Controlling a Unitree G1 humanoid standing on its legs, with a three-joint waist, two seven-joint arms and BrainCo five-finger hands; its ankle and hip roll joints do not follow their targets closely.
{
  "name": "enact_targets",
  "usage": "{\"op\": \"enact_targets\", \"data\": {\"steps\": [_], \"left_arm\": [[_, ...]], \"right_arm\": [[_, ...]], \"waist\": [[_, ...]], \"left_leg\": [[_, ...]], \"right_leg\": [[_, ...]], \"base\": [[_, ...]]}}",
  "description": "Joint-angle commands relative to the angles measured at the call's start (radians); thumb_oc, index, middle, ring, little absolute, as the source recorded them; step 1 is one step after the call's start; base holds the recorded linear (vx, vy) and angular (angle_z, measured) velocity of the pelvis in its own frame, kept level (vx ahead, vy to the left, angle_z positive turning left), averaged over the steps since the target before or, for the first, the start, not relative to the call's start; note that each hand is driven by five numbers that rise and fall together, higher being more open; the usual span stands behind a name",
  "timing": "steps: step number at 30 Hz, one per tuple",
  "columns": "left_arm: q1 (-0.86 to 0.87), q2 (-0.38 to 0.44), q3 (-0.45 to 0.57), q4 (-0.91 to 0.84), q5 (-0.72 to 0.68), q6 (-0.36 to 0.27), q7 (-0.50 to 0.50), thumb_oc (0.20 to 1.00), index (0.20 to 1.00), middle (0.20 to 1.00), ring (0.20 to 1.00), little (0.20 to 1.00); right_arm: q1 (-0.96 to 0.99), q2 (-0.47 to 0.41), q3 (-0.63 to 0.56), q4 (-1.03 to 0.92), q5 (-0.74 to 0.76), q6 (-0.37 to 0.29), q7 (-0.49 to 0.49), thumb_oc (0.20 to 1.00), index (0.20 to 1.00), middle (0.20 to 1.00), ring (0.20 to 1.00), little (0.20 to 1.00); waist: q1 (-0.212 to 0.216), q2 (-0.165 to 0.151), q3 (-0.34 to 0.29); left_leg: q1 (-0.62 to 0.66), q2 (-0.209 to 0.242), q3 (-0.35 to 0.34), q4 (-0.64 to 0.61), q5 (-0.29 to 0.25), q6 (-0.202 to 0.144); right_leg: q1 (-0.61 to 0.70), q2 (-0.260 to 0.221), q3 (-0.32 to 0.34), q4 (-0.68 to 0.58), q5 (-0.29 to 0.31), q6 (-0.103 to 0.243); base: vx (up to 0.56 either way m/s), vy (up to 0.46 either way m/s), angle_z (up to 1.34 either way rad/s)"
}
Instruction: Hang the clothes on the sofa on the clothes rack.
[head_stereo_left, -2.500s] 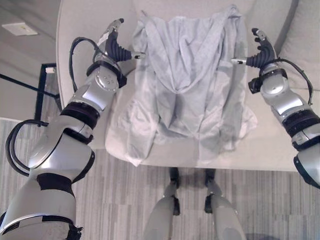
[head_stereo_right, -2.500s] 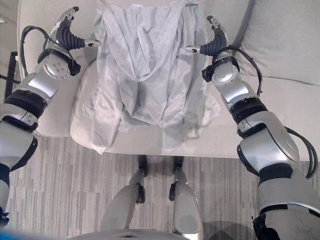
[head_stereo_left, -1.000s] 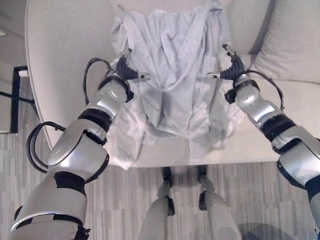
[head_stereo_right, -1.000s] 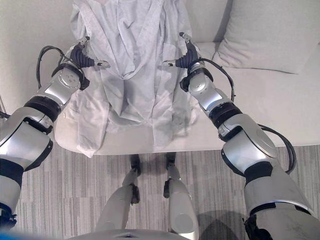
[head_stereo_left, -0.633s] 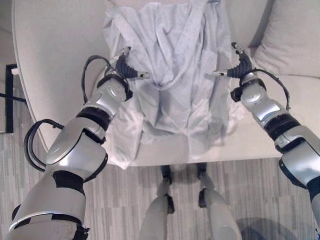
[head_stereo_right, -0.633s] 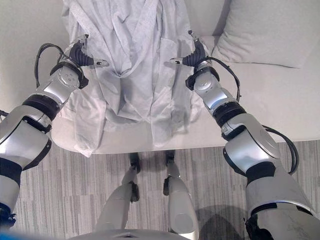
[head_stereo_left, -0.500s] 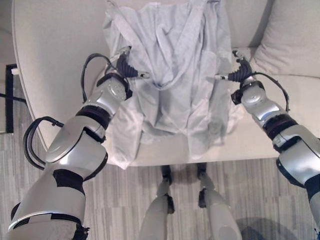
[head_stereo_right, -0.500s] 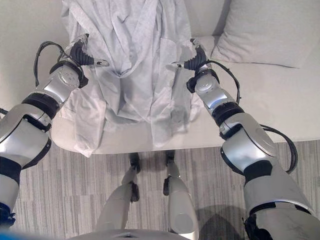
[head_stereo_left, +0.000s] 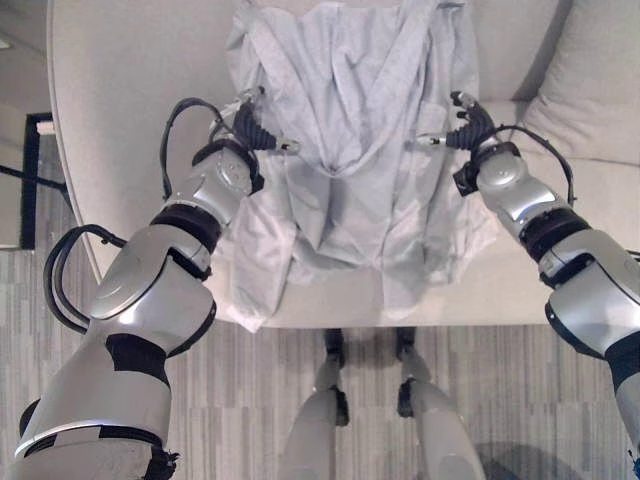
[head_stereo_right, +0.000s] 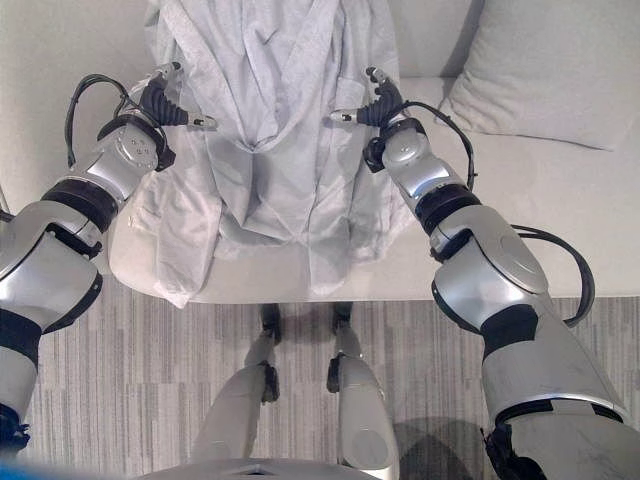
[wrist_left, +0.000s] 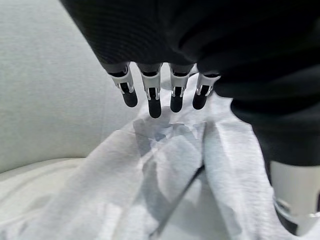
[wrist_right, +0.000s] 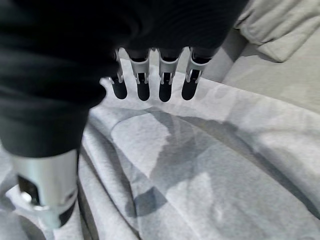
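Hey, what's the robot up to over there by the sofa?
It is set to pick up a pale grey garment draped over the back and seat of a light beige sofa. The left robot hand and right robot hand are both open, one at each side of the garment's upper part, fingers straight above the cloth. Neither has gripped it yet. A light cushion sits on the sofa to the robot's right.

We see a pale grey sofa (head_stereo_left: 130, 120) with a matching cushion (head_stereo_right: 545, 75), and striped grey carpet (head_stereo_right: 150, 390) in front.
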Motion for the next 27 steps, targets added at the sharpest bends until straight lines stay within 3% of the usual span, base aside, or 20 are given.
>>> {"op": "enact_targets", "data": {"steps": [1, 17, 27], "left_arm": [[-0.157, 0.008, -0.047, 0.091, 0.000, -0.013, 0.017, 1.000, 1.000, 1.000, 1.000, 1.000], [-0.184, 0.033, -0.051, 0.110, -0.002, -0.016, 0.027, 1.000, 1.000, 1.000, 1.000, 1.000], [-0.284, 0.035, -0.100, 0.160, 0.013, -0.009, 0.025, 1.000, 1.000, 1.000, 1.000, 1.000]], "right_arm": [[-0.123, -0.011, -0.021, 0.084, 0.052, -0.022, -0.005, 1.000, 1.000, 1.000, 1.000, 1.000], [-0.193, -0.045, -0.024, 0.139, 0.044, -0.010, -0.018, 1.000, 1.000, 1.000, 1.000, 1.000], [-0.274, -0.049, 0.020, 0.198, -0.021, 0.004, -0.039, 1.000, 1.000, 1.000, 1.000, 1.000]], "waist": [[0.035, -0.001, 0.007], [0.070, 0.002, 0.013], [0.053, 0.004, 0.024]], "left_leg": [[0.019, -0.006, -0.030, -0.003, 0.008, -0.105], [0.008, -0.010, -0.043, -0.003, 0.010, -0.107], [-0.056, -0.009, -0.036, -0.003, 0.023, -0.112]], "right_leg": [[-0.019, -0.064, 0.015, 0.011, 0.017, 0.190], [-0.017, -0.067, -0.003, 0.011, 0.017, 0.190], [-0.080, -0.066, -0.002, 0.011, 0.031, 0.190]], "base": [[0.02, -0.009, 0.08], [0.01, -0.005, 0.06], [0.00, 0.002, 0.02]]}}
